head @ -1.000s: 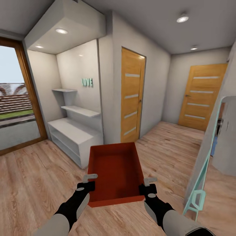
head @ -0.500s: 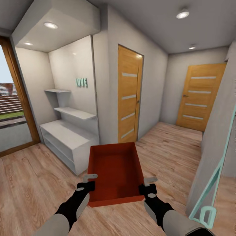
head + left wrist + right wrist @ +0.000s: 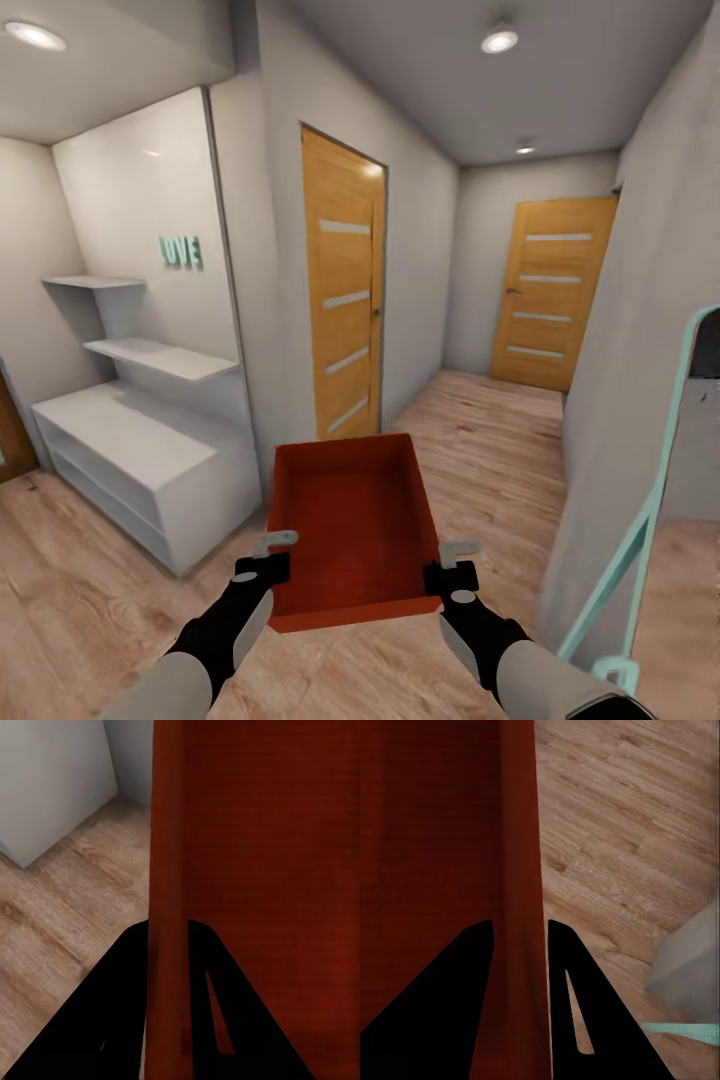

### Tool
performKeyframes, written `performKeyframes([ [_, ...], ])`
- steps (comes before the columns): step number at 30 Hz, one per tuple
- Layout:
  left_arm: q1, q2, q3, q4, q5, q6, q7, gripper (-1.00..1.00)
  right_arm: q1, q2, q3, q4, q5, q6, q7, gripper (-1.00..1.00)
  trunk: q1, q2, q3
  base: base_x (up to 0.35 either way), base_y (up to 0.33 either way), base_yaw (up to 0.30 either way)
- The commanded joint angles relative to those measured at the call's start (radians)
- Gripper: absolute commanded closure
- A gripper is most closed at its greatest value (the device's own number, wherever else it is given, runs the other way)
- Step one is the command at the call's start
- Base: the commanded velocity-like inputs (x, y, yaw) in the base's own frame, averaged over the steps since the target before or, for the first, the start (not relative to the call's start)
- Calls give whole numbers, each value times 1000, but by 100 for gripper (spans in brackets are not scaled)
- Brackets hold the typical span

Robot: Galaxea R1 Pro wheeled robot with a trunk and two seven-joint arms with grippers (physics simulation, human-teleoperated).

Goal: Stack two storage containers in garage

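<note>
Camera has swung right since a second ago: white shelf unit [image 3: 130, 450] and the LOVE sign [image 3: 181, 251] slide toward the left edge, the glass door at far left is almost gone from view, and the corridor now sits centre. Bin and both hands keep the same place in the head view, so the carry has not changed.

Storage container [image 3: 350, 520] hangs in front of me, open side up, empty, long axis pointing away from me down the corridor. My left hand [image 3: 262, 562] clamps the left long wall near the near corner; my right hand [image 3: 449, 572] clamps the right long wall likewise. Left wrist view shows the wall [image 3: 166, 945] running between the two fingers, one finger [image 3: 112, 1012] outside and one inside; right wrist view shows the same on its wall [image 3: 519, 945]. Both hands narrow, holding the bin, about equally near it.

Still on light wood-plank floor [image 3: 480, 440], so not in the garage yet. Two striped orange doors: near one [image 3: 345, 300] on the left wall, far one [image 3: 550, 290] at the corridor end. Can't tell which leads to the garage.

Room: open floor ahead. Tight spots look like the grey wall corner [image 3: 610, 400] and the teal frame [image 3: 640, 520] on the right, the shelf unit on the left. Bin sticks out ahead of me, so its far edge would hit first.
</note>
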Motion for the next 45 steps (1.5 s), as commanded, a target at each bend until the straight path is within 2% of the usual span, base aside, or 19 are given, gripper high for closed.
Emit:
performKeyframes([
  [1, -1, -6, 13, -13, 52, 9, 21, 100, -1, 60, -20, 4, -13, -8, 1, 100, 1, -1, -2, 326, 0, -287],
  [11, -1, -5, 13, -13, 53, 9, 21, 100, -1, 60, -20, 4, -13, -8, 1, 100, 1, -1, -2, 327, 0, -245],
  [45, -1, -6, 13, -13, 52, 9, 21, 100, -1, 60, -20, 4, -13, -9, 0, 100, 1, -1, -2, 327, 15, -5],
])
